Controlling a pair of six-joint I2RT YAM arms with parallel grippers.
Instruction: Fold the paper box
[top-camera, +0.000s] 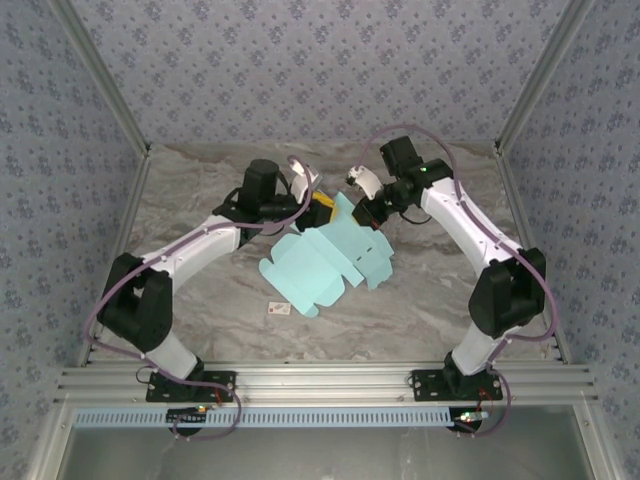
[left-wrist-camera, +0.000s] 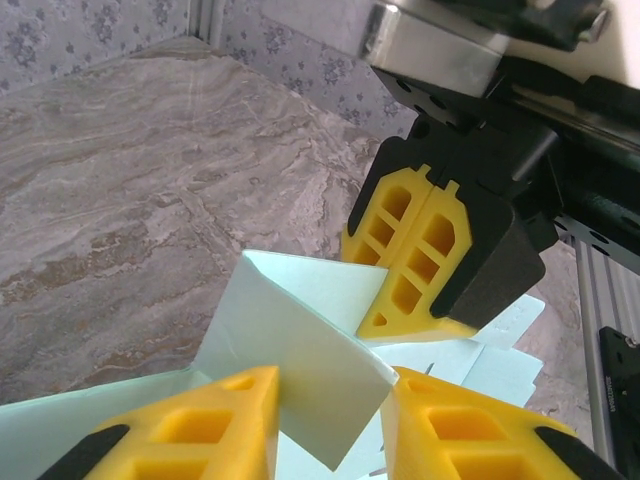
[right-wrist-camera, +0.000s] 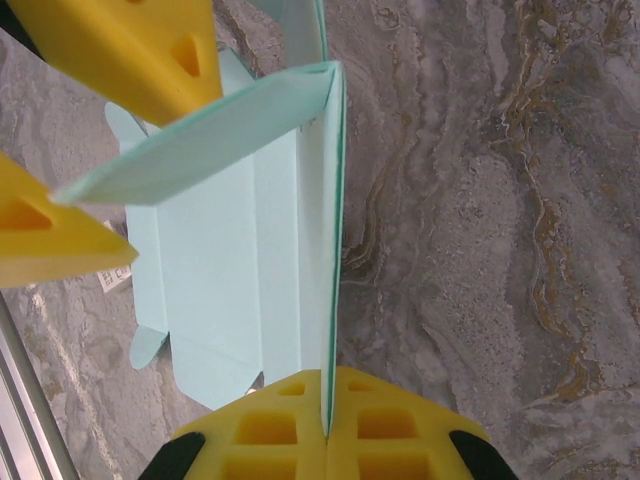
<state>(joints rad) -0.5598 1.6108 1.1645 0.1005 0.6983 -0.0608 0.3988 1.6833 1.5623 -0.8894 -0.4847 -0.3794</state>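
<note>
Reading the top view first: the paper box lies at frame centre on the marble table. It's a mint die-cut sheet, mostly flat, with creased flaps and its upper panel raised between both arms.

Left wrist: left gripper has fingers apart, straddling a raised flap at lower centre, not pinching it.

Right wrist: right gripper is closed on the upright panel's edge, bottom centre.

Judgement: thin card, light, floppy, dents easily. Pinch flap edges near the creases, not mid-panel.
</note>
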